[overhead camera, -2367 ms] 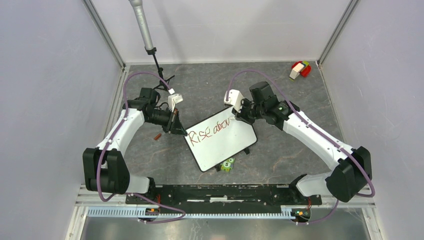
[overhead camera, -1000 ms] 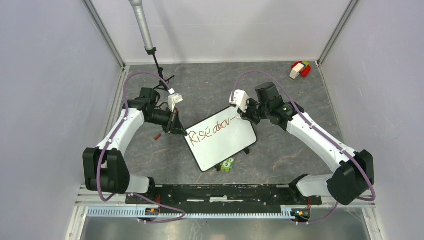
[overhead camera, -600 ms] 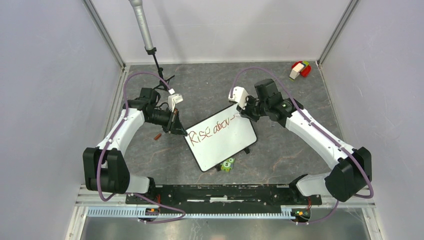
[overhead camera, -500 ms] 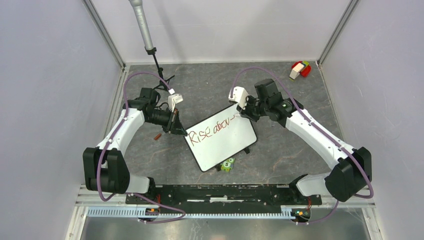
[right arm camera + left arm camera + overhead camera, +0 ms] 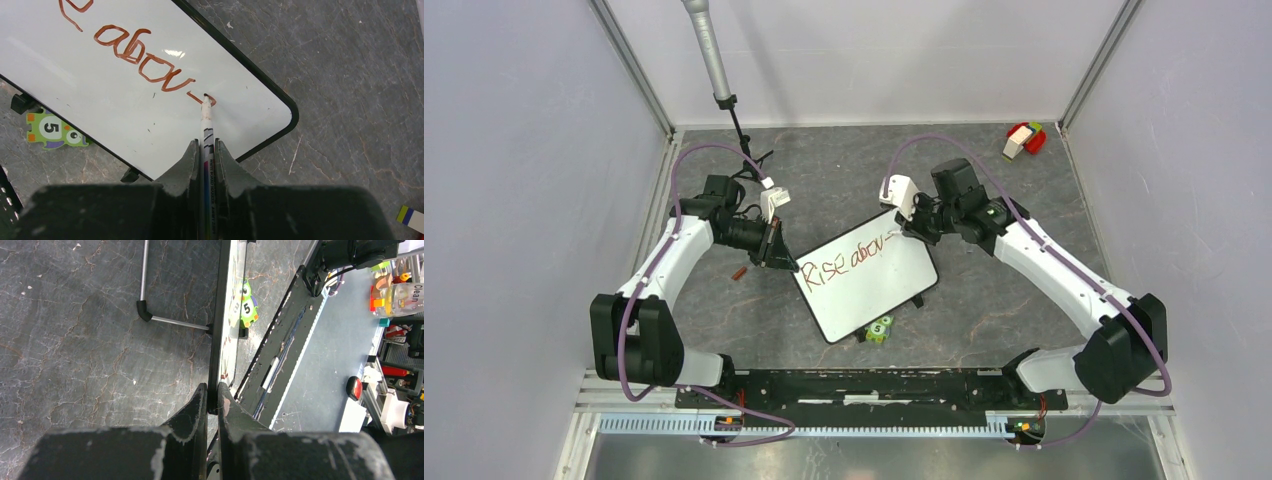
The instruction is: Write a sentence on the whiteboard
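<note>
The whiteboard [image 5: 871,296] lies tilted in the middle of the table, propped on its stand. On it runs the sentence [image 5: 849,261] in reddish-brown, reading "Rise abov" followed by a short stroke. In the right wrist view the sentence [image 5: 142,57] ends near the whiteboard's [image 5: 115,115] rounded corner. My right gripper [image 5: 206,146] is shut on a marker pen [image 5: 206,125] whose tip touches the last stroke. My left gripper [image 5: 213,389] is shut on the whiteboard's black rim [image 5: 220,315], at its left corner. Seen from above, the left gripper [image 5: 781,262] and the right gripper [image 5: 911,226] flank the board.
A green number-5 puzzle piece [image 5: 880,328] lies under the board's near edge. A small brown cap [image 5: 738,271] rests left of the board. A red and white block [image 5: 1024,138] sits at the back right. A grey pole [image 5: 709,55] stands at the back left.
The right gripper has carried the marker a little along the board's far end, and a short stroke has appeared after "abov". The left arm and board have not moved.
</note>
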Controlling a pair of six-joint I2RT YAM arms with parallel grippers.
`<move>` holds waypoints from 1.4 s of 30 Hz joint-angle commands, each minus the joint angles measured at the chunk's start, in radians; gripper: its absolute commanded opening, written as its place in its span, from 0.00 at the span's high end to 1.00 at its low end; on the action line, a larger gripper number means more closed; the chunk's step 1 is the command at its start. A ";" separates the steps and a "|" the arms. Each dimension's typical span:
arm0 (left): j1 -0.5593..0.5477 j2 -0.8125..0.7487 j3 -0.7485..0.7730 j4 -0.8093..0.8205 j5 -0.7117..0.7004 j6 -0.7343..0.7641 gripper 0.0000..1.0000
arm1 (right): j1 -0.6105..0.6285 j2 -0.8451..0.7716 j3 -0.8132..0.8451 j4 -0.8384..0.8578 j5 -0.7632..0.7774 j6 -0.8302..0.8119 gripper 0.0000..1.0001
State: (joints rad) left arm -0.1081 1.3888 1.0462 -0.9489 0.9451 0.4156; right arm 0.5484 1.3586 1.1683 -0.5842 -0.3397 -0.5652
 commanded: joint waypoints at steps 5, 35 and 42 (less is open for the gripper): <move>-0.007 0.004 0.026 0.013 -0.026 0.015 0.98 | 0.019 -0.017 -0.035 0.040 -0.017 0.008 1.00; -0.007 -0.003 0.032 0.013 -0.026 0.007 0.98 | -0.011 -0.037 0.021 -0.025 0.062 -0.042 1.00; -0.007 -0.008 0.038 0.012 -0.019 -0.001 0.88 | 0.001 -0.078 0.080 -0.105 -0.018 -0.044 1.00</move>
State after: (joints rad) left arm -0.1093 1.3888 1.0504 -0.9546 0.9451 0.4152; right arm 0.5415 1.3209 1.1847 -0.6472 -0.3000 -0.5999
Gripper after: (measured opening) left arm 0.135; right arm 0.156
